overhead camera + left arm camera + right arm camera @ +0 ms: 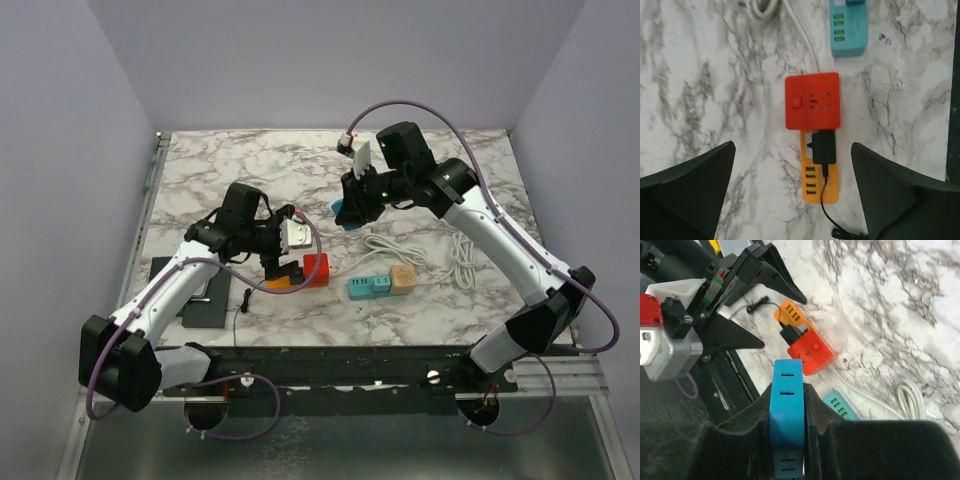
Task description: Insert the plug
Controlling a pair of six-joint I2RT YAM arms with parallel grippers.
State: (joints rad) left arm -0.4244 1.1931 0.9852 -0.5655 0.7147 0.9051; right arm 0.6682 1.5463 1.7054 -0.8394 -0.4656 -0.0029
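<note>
Blue power strip right up against the lens in the right wrist view, clamped edge-on between the jaws of the right gripper, slotted face toward the camera, raised over the middle of the marble worktop. Left gripper lower and nearer the front, left of centre, jaws wide apart and free, hanging over the red cube socket and the orange strip. Black plug seated on the orange strip at the end next to the red cube socket, right at the cube's edge; touching it or just short of it, cannot tell. Thin black cable running from the plug along the orange strip, past its row of green ports, off the far end onto the worktop. Red cube socket and orange strip butted end to end near the front edge. Teal strip just right of them, apart from the cube, green ports on top, with a beige block touching its right end. White cord leading away from the red cube socket, looping behind the teal strip. Coiled white bundle further right, under the right arm. Flat black pad at the front left, partly hidden by the left arm.
</note>
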